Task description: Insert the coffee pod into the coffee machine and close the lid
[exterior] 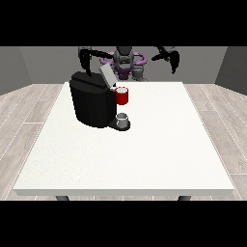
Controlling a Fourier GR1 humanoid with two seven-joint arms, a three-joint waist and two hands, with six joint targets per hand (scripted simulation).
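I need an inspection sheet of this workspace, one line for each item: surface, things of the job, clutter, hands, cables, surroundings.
Surface: large white table, seen from across it.
Job's things: black coffee machine on the table's left part, its grey lid raised; a red thing at the machine; a small grey thing on the machine's base below it, cannot tell if it is the pod.
Clutter: nothing seen.
Hands: hand at the view's left raised behind the machine; hand at the view's right raised beyond the table's far edge; neither holds anything; fingers not clear.
Cables: nothing seen.
Surroundings: wooden floor, grey walls.
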